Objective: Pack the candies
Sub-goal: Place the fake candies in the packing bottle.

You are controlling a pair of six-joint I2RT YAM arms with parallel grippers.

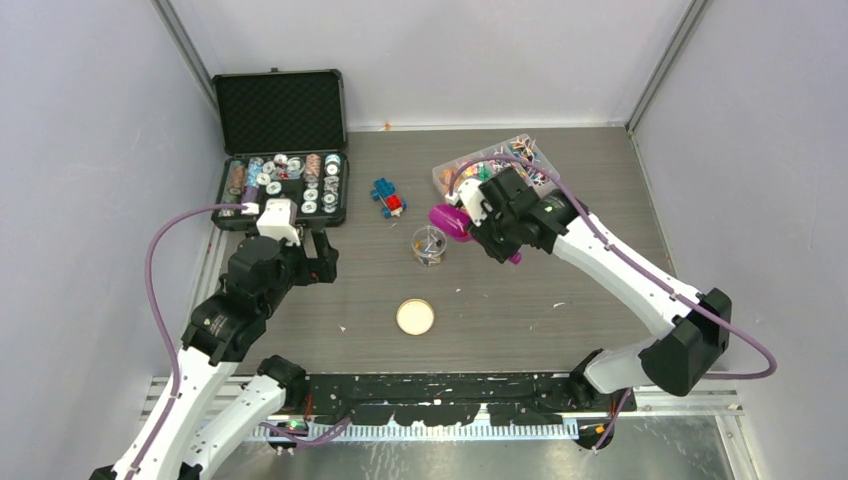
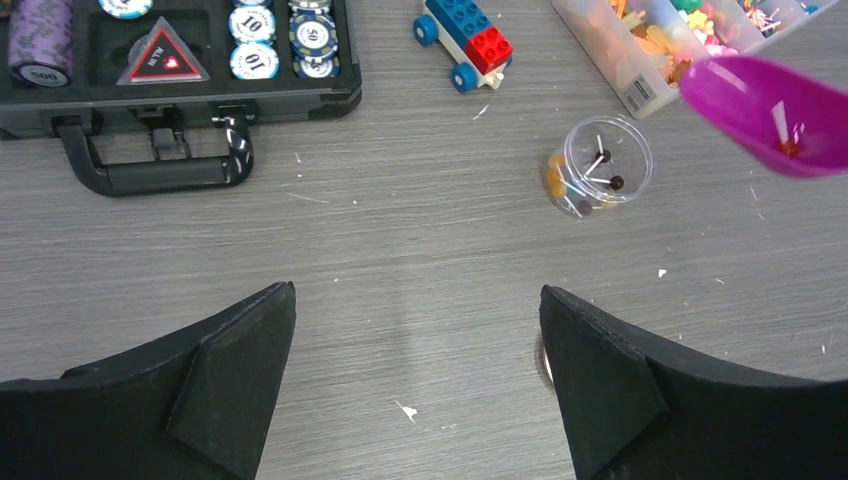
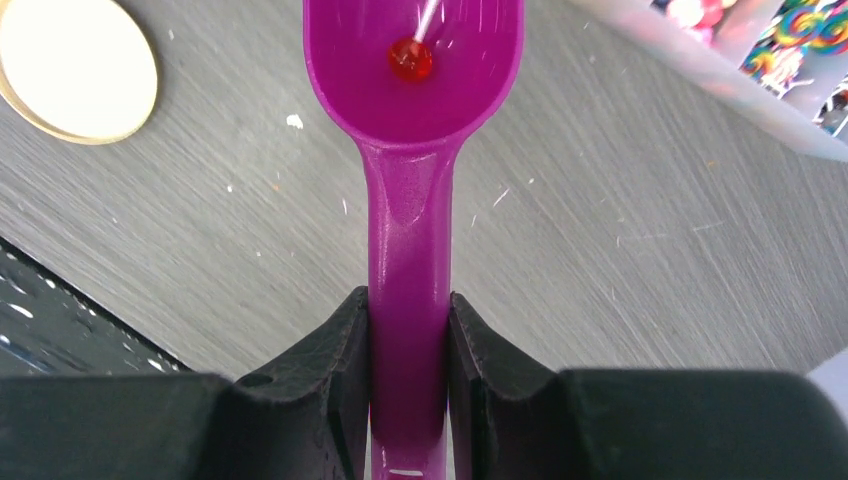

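The candies (image 1: 497, 163) are a heap of tiny multicoloured sweets in a clear tray (image 2: 625, 80) at the back right, whose corner also shows in the right wrist view (image 3: 700, 65). My right gripper (image 3: 408, 310) is shut on the handle of a purple scoop (image 1: 451, 221). One red lollipop (image 3: 410, 58) lies in the scoop's bowl (image 2: 770, 105). The bowl hangs just right of a small clear jar (image 1: 429, 245) that has a few sweets on sticks inside (image 2: 598, 165). My left gripper (image 2: 417, 300) is open over bare table, left of the jar, with nothing between its fingers.
A round cream jar lid lies flat near the front middle (image 3: 75, 70). An open black case (image 1: 285, 185) of poker chips stands at the back left, its handle (image 2: 160, 170) facing me. A blue-and-red brick car (image 1: 388, 197) sits between the case and the tray.
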